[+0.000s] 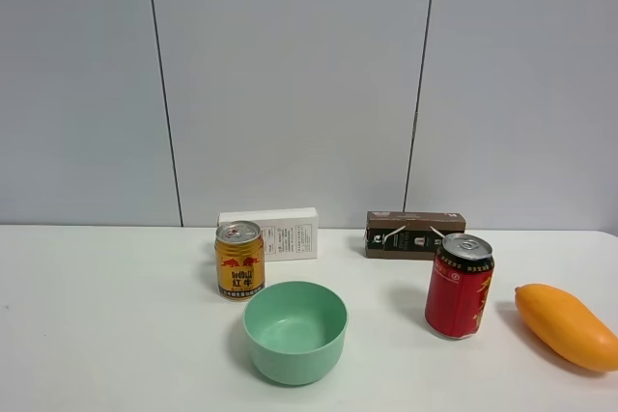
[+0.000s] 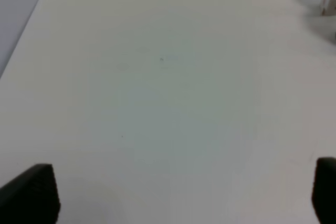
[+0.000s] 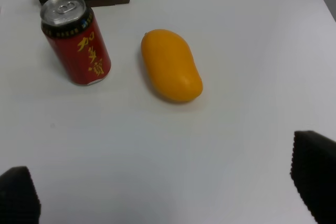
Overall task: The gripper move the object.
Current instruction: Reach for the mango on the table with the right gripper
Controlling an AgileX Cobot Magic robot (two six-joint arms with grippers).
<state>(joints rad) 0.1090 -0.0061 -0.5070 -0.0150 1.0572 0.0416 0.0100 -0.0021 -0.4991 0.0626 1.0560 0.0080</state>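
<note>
**A:** How do the tools stand?

**B:** The right black two-fingered gripper (image 3: 167, 184) is spread wide and holds nothing. Only its two fingertips show, at the edges of the right wrist view. The left black gripper (image 2: 176, 192) is spread also, above the bare white table (image 2: 157, 77).

**A:** And where is the object?

**B:** The smooth orange-yellow oval mango (image 3: 170, 65) lies on its side on the table, in front of the right gripper. It is near the upright red drink can (image 3: 76, 40) but does not touch it.

**A:** What could go wrong from here?

**B:** I think the rounded skin can slip out if the jaws close near one end instead of across the middle. A finger that comes down on the can's side could also tip the can, because the gap there is narrow. A push without a firm hold could roll the fruit away.

**A:** How does it look?

**B:** It has an even colour with a soft shine. One end is broad and the other narrower. I see no bruise and no stalk.
</note>
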